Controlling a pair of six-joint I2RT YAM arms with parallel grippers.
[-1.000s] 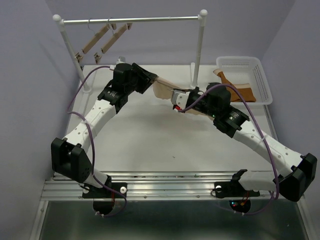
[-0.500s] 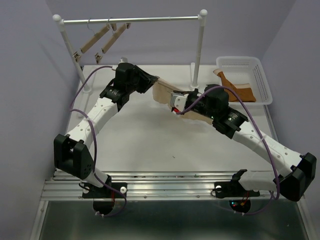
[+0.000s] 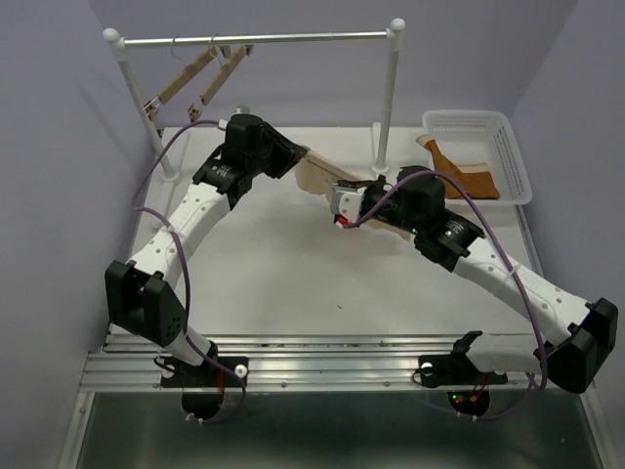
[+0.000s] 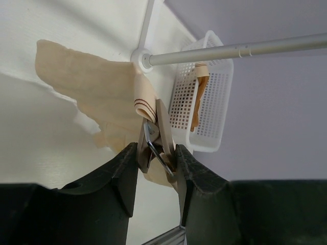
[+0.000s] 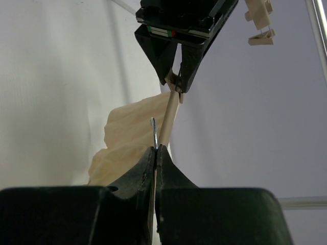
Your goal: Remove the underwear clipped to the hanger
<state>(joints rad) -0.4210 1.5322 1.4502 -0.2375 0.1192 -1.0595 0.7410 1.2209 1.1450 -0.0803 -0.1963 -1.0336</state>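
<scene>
The hanger [image 5: 171, 115] is held in the air between both grippers, above the back middle of the table. My left gripper [image 4: 157, 153] is shut on the clip [image 4: 153, 133] at one end, squeezing its wings. The pale beige underwear [image 4: 92, 87] hangs limp from that clip and drapes toward the table. It also shows in the top view [image 3: 314, 181]. My right gripper [image 5: 156, 149] is shut on the hanger's thin metal hook [image 5: 153, 130]. In the top view the left gripper [image 3: 291, 159] and right gripper [image 3: 340, 202] are close together. The hanger's other clip is hidden.
A white rail [image 3: 254, 40] on two posts stands at the back, with two spare wooden hangers [image 3: 200, 73] at its left end. Its right post [image 3: 389, 98] is just behind the grippers. A white basket [image 3: 498, 147] at the back right holds orange-brown cloth [image 3: 459, 176].
The left gripper has stayed in place with the clip end. The right gripper has stayed in place with the hook. The left gripper has closed further on the clip; the right hold is unchanged.
</scene>
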